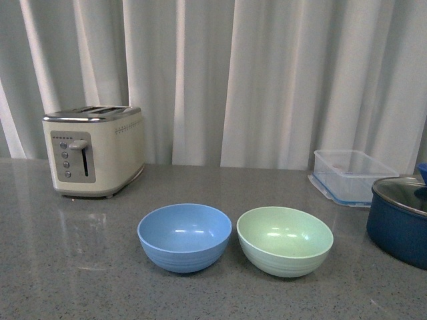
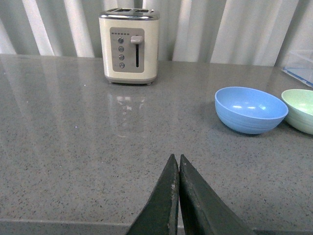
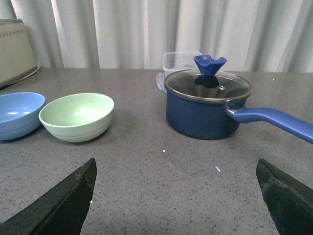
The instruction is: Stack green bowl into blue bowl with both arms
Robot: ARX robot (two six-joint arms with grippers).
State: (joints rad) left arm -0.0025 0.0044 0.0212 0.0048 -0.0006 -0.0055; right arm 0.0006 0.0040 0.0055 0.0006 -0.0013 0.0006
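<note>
grey counter point(image 1: 67, 280): toaster point(image 1: 93, 150), blue bowl point(image 1: 185, 237), green bowl point(image 1: 285, 240) (just beside), pot point(image 1: 400, 223), container point(image 1: 351, 175).

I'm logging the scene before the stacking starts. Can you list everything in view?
toaster: one, cream, back left of the counter
blue bowl: one, light blue, front centre
green bowl: one, pale green, beside the blue bowl, on its right
container: one, clear with a blue rim, back right
pot: one, dark blue, lidded, far right
counter: one, speckled grey
curtain: one, white, behind
left pincer: one, black, shut, facing the toaster
right pincer: one, black, open, facing the pot
</note>
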